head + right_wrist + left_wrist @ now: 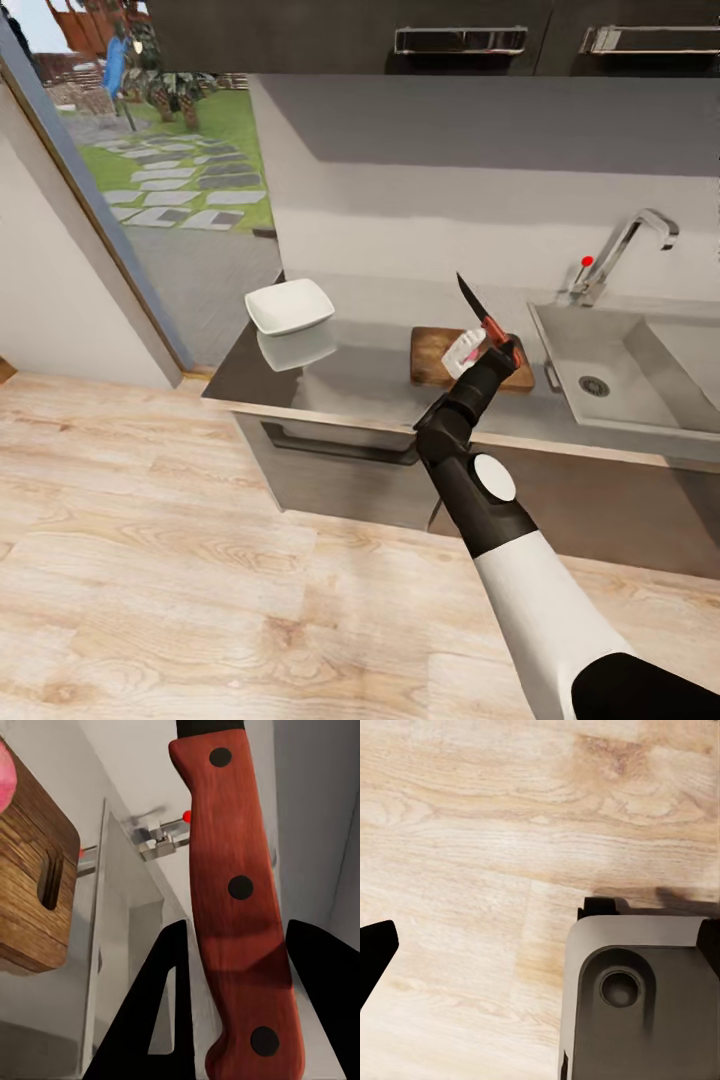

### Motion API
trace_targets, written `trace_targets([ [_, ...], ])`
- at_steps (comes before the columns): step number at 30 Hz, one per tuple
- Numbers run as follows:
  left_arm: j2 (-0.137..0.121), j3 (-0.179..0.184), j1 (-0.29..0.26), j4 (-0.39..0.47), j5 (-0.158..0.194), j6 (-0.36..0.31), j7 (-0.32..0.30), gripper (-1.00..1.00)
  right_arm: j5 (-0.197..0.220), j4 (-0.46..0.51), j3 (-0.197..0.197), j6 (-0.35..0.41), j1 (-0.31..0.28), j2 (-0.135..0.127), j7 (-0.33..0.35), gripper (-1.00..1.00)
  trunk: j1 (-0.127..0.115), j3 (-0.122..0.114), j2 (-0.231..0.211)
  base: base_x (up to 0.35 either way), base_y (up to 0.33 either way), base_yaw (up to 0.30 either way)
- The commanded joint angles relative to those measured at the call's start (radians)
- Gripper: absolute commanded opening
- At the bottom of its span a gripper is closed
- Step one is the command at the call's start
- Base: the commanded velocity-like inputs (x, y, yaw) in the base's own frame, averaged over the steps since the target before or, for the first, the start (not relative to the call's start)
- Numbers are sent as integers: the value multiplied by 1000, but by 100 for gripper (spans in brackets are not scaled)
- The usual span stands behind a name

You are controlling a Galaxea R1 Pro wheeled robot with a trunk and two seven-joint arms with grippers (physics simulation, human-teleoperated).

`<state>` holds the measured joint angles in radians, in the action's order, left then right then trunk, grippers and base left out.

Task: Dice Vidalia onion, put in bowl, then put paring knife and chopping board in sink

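Right gripper (497, 345) pinched the paring knife (478, 313) by its red handle, blade raised above the chopping board (432, 357), with the dicing apparently not finished
Beneath the gripper a pale, pinkish onion piece (462, 352) lay on the board, the white bowl (289, 305) well off to its left looked empty, and the sink (640, 375) just right of it held neither knife nor board; glossy grey countertop (350, 375), light wood floor (150, 560), garden through the doorway; I could not tell the left gripper's state

No readable text — no labels, brands, numbers.
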<state>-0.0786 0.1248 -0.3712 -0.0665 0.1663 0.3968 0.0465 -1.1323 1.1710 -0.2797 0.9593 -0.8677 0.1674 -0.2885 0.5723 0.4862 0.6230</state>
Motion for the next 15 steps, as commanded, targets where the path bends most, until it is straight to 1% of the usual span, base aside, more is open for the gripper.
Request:
trace_targets([
  [1, 0, 9, -2, -4, 7, 7, 1, 100, 9, -1, -2, 4, -1, 0, -8, -100, 0, -1, 1, 80, 0, 0],
  [4, 0, 10, -2, -4, 8, 7, 1, 100, 16, -2, -2, 4, -1, 0, -16, -100, 0, -5, 1, 201, 0, 0],
  [11, 0, 10, -2, -4, 7, 7, 1, 100, 20, -4, -2, 4, 1, 0, -28, -100, 0, -17, 1, 291, 0, -16],
  [15, 0, 10, -1, -4, 7, 7, 1, 100, 24, -4, -2, 4, 1, 0, -29, -100, 0, -20, 1, 120, 0, -54],
])
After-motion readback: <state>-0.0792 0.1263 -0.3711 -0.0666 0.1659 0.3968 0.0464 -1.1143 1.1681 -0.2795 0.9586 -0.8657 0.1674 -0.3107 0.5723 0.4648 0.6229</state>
